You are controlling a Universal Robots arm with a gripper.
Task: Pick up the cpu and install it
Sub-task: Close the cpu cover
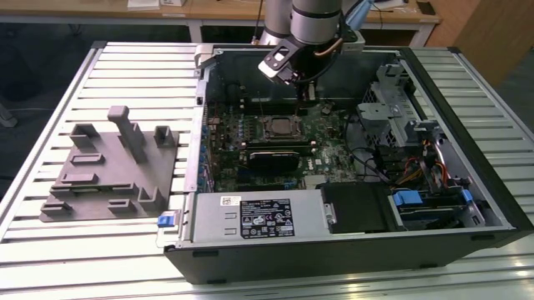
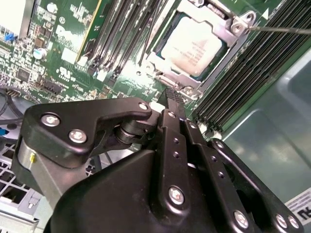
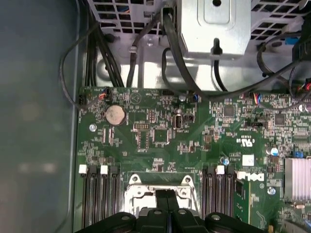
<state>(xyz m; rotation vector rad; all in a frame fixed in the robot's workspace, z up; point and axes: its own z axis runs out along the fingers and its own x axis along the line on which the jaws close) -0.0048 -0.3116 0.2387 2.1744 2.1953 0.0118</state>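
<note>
The arm (image 1: 316, 19) is seen reaching down into the open computer case (image 1: 334, 256), its wrist canted over the green motherboard (image 1: 334, 156). The gripper (image 2: 174, 99) is held low over the board, just beside the edge of the socket (image 2: 233, 29). The fingers (image 3: 162, 200), matt black and narrow with ribbed tips, are observed pressed together, with nothing between them. The cpu (image 2: 192, 44), a flat square with a pale silvery metal top, is found seated in the socket, framed by a bright steel bracket and not gripped. Long black memory slots (image 2: 252, 68) are noted on either side of it. A grey moulded fixture plate (image 1: 109, 169) is recorded on the slatted metal table (image 1: 125, 62), to the exterior view's left of the case.
</note>
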